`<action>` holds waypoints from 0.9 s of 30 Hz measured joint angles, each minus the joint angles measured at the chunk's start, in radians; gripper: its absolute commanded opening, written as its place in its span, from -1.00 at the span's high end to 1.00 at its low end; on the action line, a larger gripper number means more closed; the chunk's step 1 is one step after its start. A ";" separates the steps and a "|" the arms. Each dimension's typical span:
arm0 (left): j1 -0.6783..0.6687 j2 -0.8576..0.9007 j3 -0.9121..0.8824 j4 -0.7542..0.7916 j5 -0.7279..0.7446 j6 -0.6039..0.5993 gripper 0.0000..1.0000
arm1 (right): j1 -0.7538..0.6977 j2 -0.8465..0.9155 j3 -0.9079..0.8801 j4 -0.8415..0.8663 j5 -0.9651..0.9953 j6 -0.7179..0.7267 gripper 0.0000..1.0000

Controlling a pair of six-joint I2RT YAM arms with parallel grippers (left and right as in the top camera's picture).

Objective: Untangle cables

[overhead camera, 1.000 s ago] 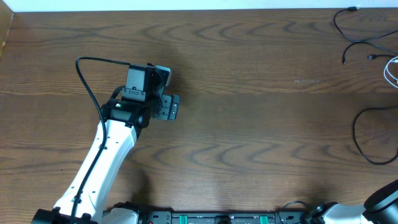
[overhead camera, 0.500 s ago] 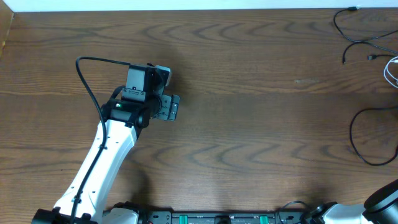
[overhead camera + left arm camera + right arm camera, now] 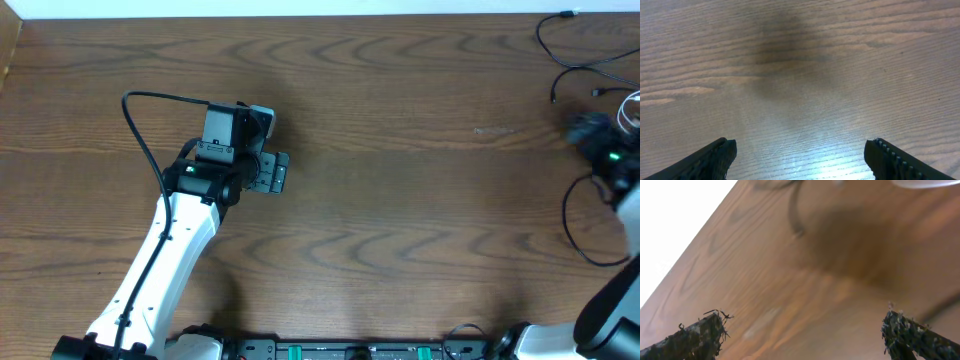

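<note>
Thin black cables point(image 3: 562, 55) curl at the table's far right corner, with a white cable point(image 3: 630, 112) at the right edge and a black loop point(image 3: 573, 222) nearer the front. My right gripper point(image 3: 585, 130) is a motion-blurred shape above them. In the right wrist view it point(image 3: 807, 330) stands open over bare wood, with a blurred black cable point(image 3: 794, 210) and a white cable point(image 3: 925, 182) ahead of it. My left gripper point(image 3: 272, 145) hovers at the left-middle of the table, far from the cables. In the left wrist view it point(image 3: 801, 152) is open with nothing between its fingers.
The wooden table point(image 3: 400, 200) ends at a white wall along the back. The left arm's own thick black cable point(image 3: 140, 130) arcs out beside its wrist. The arms' base rail point(image 3: 350, 350) runs along the front edge.
My right arm has swung into the overhead view at the right edge, above the cables. The black loop has shifted slightly left. The left arm has not moved.
</note>
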 measured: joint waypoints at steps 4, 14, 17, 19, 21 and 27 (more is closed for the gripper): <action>0.000 0.000 0.000 0.000 0.000 0.000 -0.74 | 0.122 0.000 0.000 -0.040 -0.009 -0.004 -0.99; 0.000 0.000 0.000 0.000 0.000 0.000 -0.74 | 0.454 0.029 0.000 -0.082 -0.002 0.001 -0.98; 0.000 0.000 0.000 0.001 0.000 0.000 -0.74 | 0.520 0.035 0.000 -0.087 -0.001 0.001 -0.99; 0.000 0.000 0.000 0.000 0.000 0.000 -0.74 | 0.545 0.035 0.000 -0.088 0.000 0.001 -0.98; 0.000 0.000 0.000 0.000 0.000 0.000 -0.74 | 0.567 0.035 0.000 -0.089 0.000 0.001 -0.99; 0.000 0.000 0.000 0.000 0.000 0.000 -0.74 | 0.598 0.035 0.000 -0.091 0.000 0.001 -0.99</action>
